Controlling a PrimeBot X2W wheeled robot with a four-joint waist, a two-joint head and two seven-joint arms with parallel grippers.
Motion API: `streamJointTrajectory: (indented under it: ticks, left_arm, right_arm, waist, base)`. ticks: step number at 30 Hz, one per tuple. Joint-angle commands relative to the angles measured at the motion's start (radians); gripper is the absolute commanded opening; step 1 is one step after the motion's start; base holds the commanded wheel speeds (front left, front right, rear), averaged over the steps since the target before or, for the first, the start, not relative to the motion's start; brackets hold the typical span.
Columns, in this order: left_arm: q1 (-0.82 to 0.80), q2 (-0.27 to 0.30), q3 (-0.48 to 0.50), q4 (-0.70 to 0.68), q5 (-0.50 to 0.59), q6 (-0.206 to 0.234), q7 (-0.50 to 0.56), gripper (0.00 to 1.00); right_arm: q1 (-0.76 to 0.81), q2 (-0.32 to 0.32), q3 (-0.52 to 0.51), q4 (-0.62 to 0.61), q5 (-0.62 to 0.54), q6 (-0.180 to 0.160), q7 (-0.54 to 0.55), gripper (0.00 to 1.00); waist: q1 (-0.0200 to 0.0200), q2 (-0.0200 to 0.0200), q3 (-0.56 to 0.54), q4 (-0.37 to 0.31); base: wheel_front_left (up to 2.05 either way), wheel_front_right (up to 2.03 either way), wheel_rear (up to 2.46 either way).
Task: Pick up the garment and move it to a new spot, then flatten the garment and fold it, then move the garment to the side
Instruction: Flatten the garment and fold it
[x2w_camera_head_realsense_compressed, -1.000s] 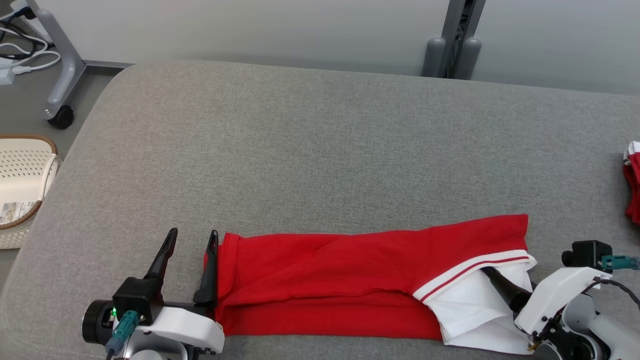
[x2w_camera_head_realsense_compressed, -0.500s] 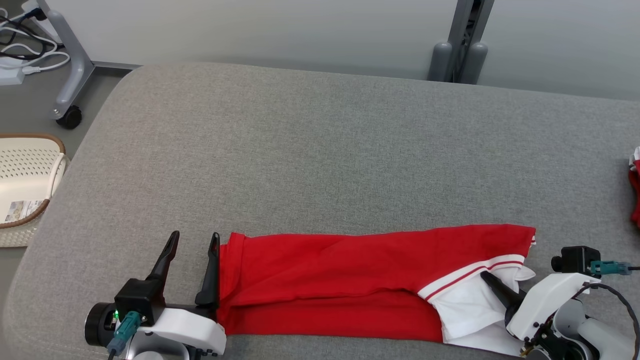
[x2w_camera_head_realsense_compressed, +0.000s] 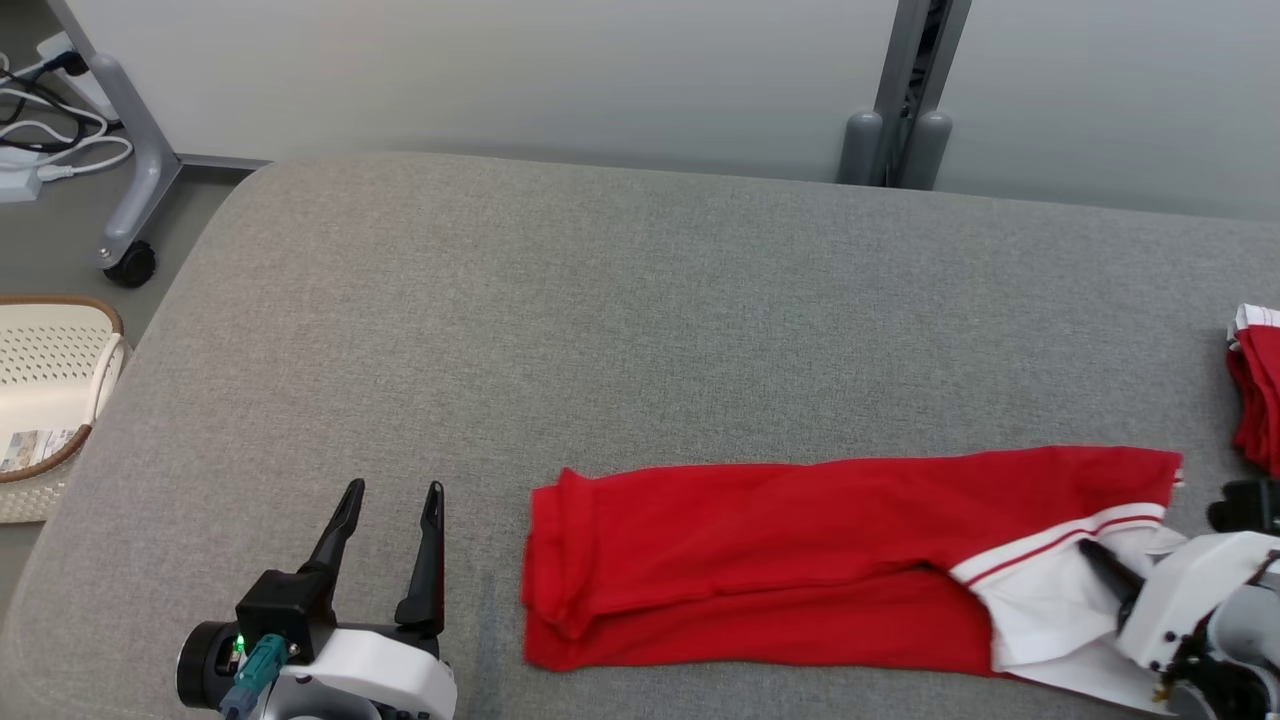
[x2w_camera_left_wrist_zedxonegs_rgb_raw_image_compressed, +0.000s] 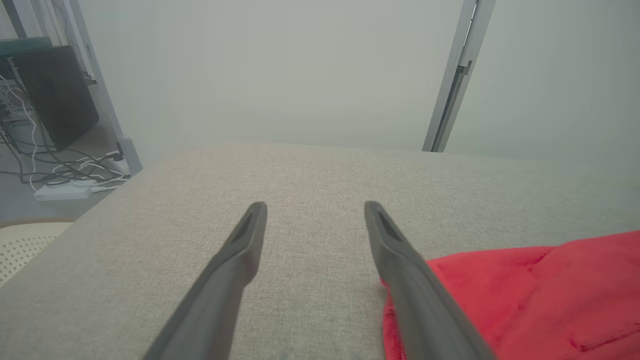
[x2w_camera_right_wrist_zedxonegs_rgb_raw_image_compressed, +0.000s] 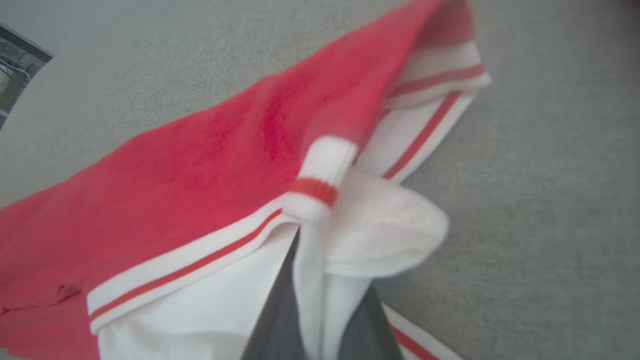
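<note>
Garment (x2w_camera_head_realsense_compressed: 800, 540) lies in a long folded strip on the desk (x2w_camera_head_realsense_compressed: 620, 300), near edge – right hand (x2w_camera_head_realsense_compressed: 1100, 562) pinches its white end; left hand (x2w_camera_head_realsense_compressed: 393, 488) spread, empty, near its other end

This looks like a lab or test room: bare grey wall panels (x2w_camera_head_realsense_compressed: 500, 80), a metal post (x2w_camera_head_realsense_compressed: 905, 90), a stand (x2w_camera_head_realsense_compressed: 140, 170) on a caster (x2w_camera_head_realsense_compressed: 130, 265), and loose cables (x2w_camera_head_realsense_compressed: 75, 152) with a power strip (x2w_camera_left_wrist_zedxonegs_rgb_raw_image_compressed: 62, 192) on the floor (off the padded table's (x2w_camera_head_realsense_compressed: 650, 330) left edge), beside a dark computer (x2w_camera_left_wrist_zedxonegs_rgb_raw_image_compressed: 55, 95).
</note>
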Motion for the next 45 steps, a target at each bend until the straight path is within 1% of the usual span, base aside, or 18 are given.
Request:
streamJointTrajectory:
  ticks: [1, 6, 11, 16, 22, 28, 35, 39, 45]
  left_arm:
    - [0.006, 0.003, 0.001, 0.001, -0.007, 0.006, -0.004, 1.0]
    - [0.016, 0.003, -0.002, 0.002, -0.015, 0.009, -0.004, 1.0]
    - [0.025, 0.003, -0.007, 0.002, -0.02, 0.011, -0.004, 1.0]
    - [0.033, 0.003, -0.011, 0.001, -0.023, 0.016, -0.004, 1.0]
    - [0.038, 0.003, -0.012, 0.005, -0.034, 0.02, -0.004, 1.0]
    - [0.047, 0.003, -0.008, 0.011, -0.044, 0.028, -0.004, 1.0]
    - [0.062, 0.003, -0.003, 0.017, -0.056, 0.034, -0.005, 1.0]
    - [0.059, 0.003, -0.005, 0.018, -0.064, 0.036, -0.005, 1.0]
    - [0.055, 0.004, -0.015, 0.023, -0.077, 0.044, -0.005, 1.0]
  right_arm:
    - [-0.008, -0.035, 0.005, 0.021, -0.009, -0.01, 0.01, 0.0]
    - [-0.028, -0.081, 0.016, 0.046, -0.015, -0.008, 0.024, 0.0]
    - [-0.051, -0.126, 0.037, 0.114, -0.037, -0.008, 0.039, 0.0]
    - [-0.074, -0.121, 0.05, 0.156, -0.044, -0.008, 0.049, 0.0]
    - [-0.101, -0.102, 0.077, 0.147, -0.061, -0.006, 0.06, 0.0]
    - [-0.123, -0.093, 0.117, 0.061, -0.084, -0.006, 0.081, 0.0]
    - [-0.141, -0.099, 0.154, -0.101, -0.093, -0.006, 0.134, 0.0]
    - [-0.157, -0.108, 0.164, -0.193, -0.105, -0.006, 0.161, 0.0]
    - [-0.16, -0.097, 0.155, -0.309, -0.106, -0.006, 0.201, 0.0]
  waist:
    - [0.0, -0.0001, -0.005, -0.002]
    - [0.0, -0.0001, -0.017, -0.006]
    - [0.0, -0.0001, -0.033, -0.01]
    - [0.0, -0.0001, -0.042, -0.013]
    - [0.0, -0.0001, -0.047, -0.018]
    - [0.0, -0.0001, -0.063, -0.033]
    - [0.0, -0.0001, -0.09, -0.068]
    - [0.0, -0.0001, -0.098, -0.087]
    - [0.0, -0.0001, -0.1, -0.097]
  base:
    - [0.0, 0.0, 0.0]
    - [0.0, 0.0, 0.0]
    - [0.0, 0.0, 0.0]
    - [0.0, 0.0, 0.0]
    - [0.0, 0.0, 0.0]
    - [0.0, 0.0, 0.0]
    - [0.0, 0.0, 0.0]
    - [0.0, 0.0, 0.0]
    - [0.0, 0.0, 0.0]
